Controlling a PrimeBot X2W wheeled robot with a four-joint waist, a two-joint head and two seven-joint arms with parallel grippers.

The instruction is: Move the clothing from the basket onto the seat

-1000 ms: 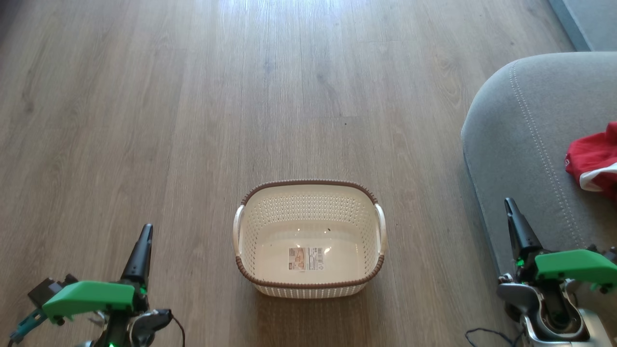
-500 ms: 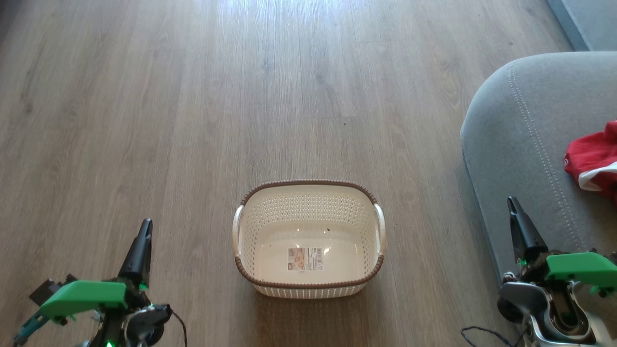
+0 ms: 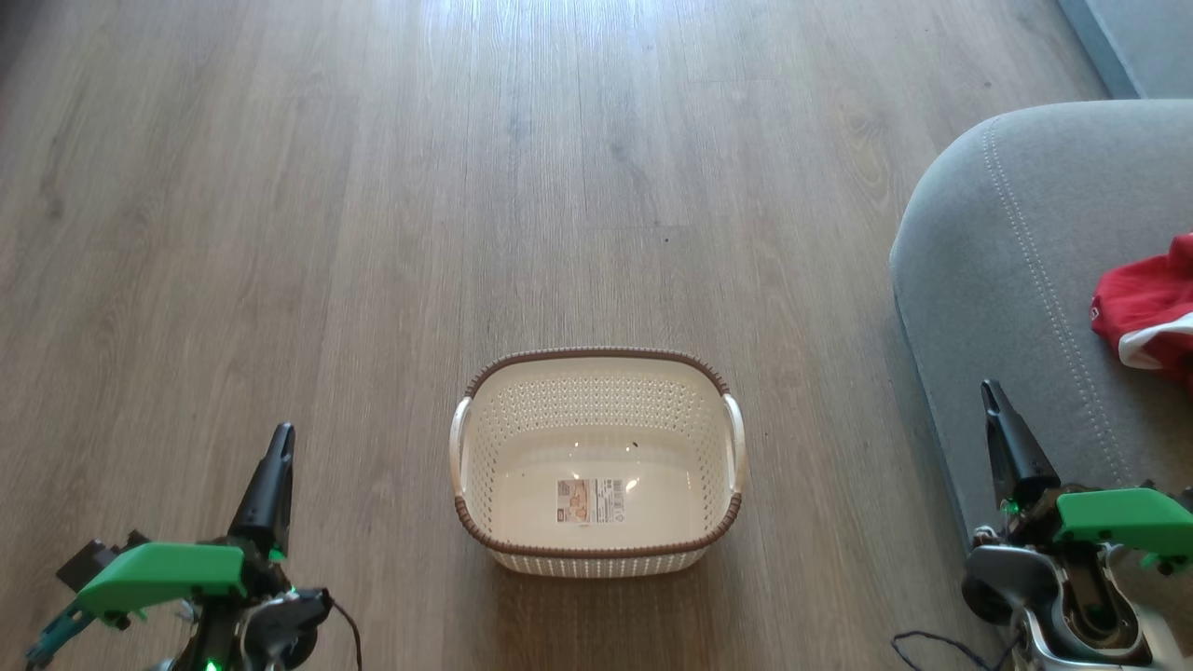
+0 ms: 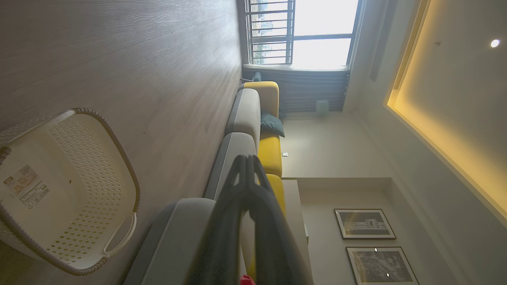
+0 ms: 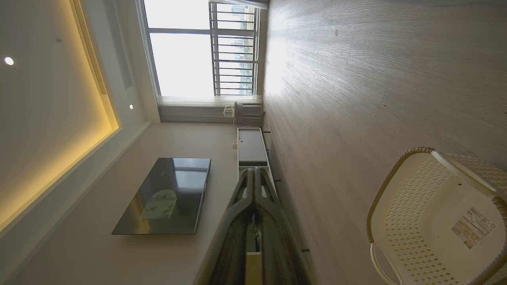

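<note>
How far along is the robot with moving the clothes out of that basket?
It looks finished. The basket is empty, with just a label sticker on its bottom. A red and white garment lies on the grey seat. Nothing is in hand: the left gripper and right gripper are shut and empty. Nothing seems left.

Basket [image 3: 596, 410] sticker [image 3: 591, 500] print illegible.
</note>
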